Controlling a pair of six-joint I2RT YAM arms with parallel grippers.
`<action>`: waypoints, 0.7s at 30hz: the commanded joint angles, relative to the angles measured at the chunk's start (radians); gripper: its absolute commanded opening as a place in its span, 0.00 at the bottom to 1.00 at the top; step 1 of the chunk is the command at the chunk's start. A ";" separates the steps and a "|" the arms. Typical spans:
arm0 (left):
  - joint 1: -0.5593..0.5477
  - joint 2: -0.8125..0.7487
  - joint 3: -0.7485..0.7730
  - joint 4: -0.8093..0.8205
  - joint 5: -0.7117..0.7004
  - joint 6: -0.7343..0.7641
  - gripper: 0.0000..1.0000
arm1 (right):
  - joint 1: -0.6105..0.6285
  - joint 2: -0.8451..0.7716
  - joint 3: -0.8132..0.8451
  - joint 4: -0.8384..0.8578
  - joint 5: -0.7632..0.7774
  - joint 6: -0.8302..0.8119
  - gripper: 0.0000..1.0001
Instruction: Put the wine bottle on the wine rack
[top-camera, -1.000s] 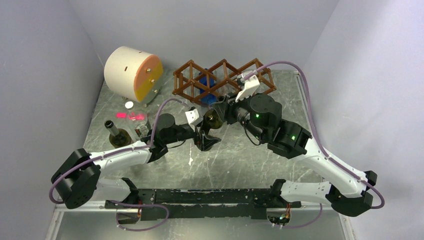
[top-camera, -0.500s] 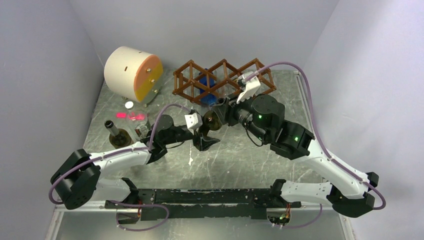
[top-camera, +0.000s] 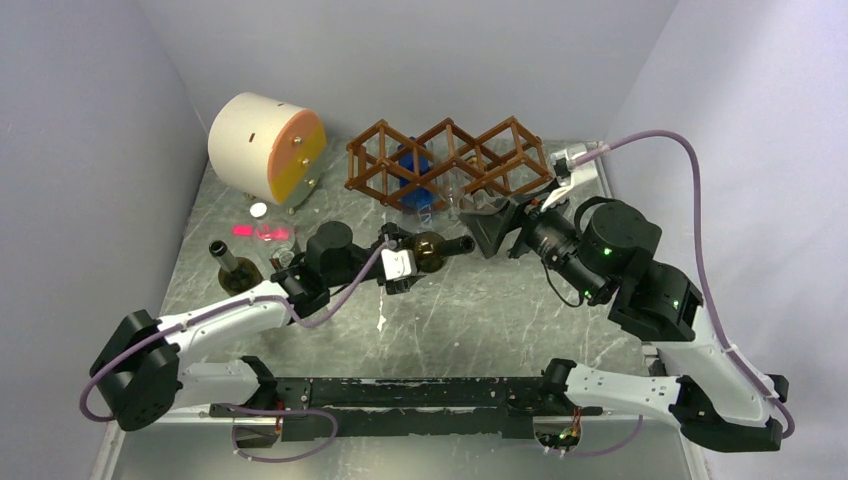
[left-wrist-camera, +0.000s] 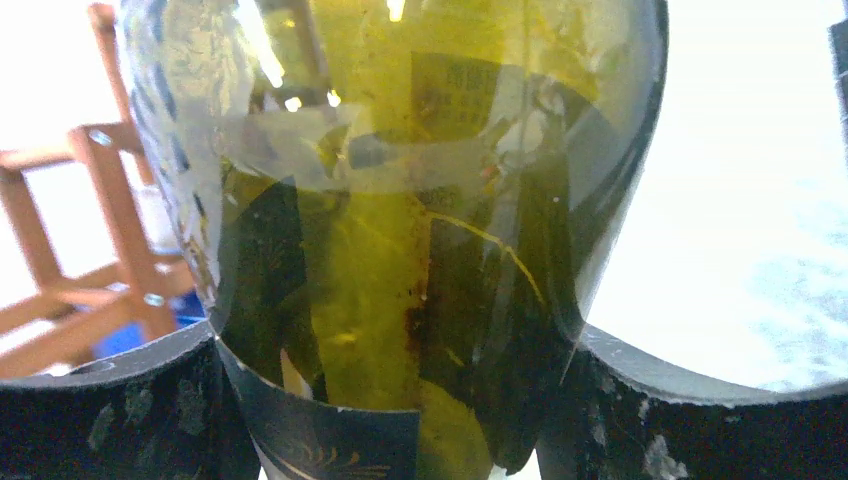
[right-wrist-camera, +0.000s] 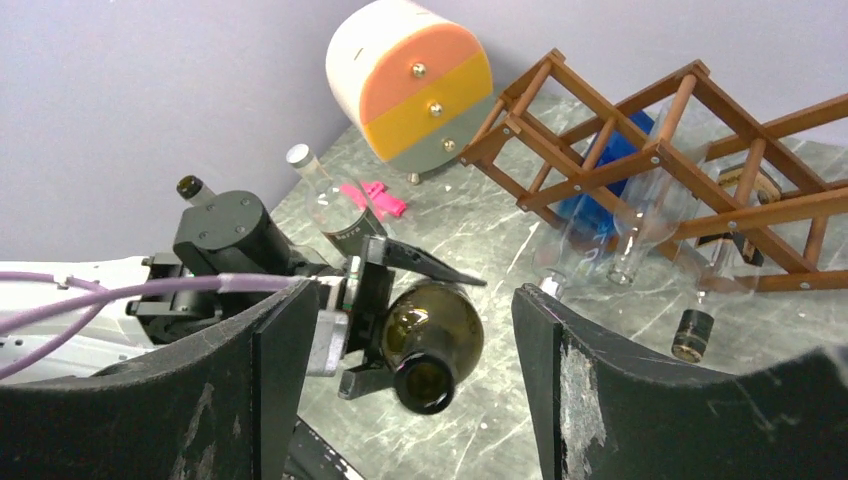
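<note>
The wine bottle (top-camera: 445, 248) is dark green glass and lies level above the table, its neck pointing right. My left gripper (top-camera: 416, 253) is shut on its body. In the left wrist view the wine bottle (left-wrist-camera: 400, 200) fills the space between both fingers (left-wrist-camera: 110, 410). My right gripper (top-camera: 479, 228) stands open just right of the mouth, touching nothing. From the right wrist, the wine bottle (right-wrist-camera: 432, 335) shows mouth-on between the spread fingers (right-wrist-camera: 285, 385). The wine rack (top-camera: 450, 158), a reddish-brown lattice, stands behind both grippers; the wine rack (right-wrist-camera: 655, 160) holds clear bottles.
A cream-and-orange cylinder (top-camera: 265, 148) sits back left. Another dark bottle (top-camera: 234, 268) stands at the left beside a clear one (top-camera: 284, 256). A pink piece (top-camera: 258, 232) lies near them, and a white cap (top-camera: 259, 210) sits on the clear bottle. Something blue (top-camera: 412, 165) sits in the rack.
The right gripper let go of the bottle, opened and drew back to the right. The left gripper closed on the bottle's body, and the bottle now lies level.
</note>
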 joint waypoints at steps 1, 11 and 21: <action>-0.008 -0.087 0.047 0.059 -0.026 0.343 0.07 | -0.001 -0.003 0.031 -0.115 0.002 0.027 0.75; -0.015 -0.129 0.055 0.044 -0.099 0.618 0.07 | 0.000 -0.013 0.021 -0.261 -0.048 0.046 0.75; -0.017 -0.116 0.150 -0.195 -0.220 0.967 0.07 | 0.000 0.021 -0.053 -0.287 -0.154 0.010 0.74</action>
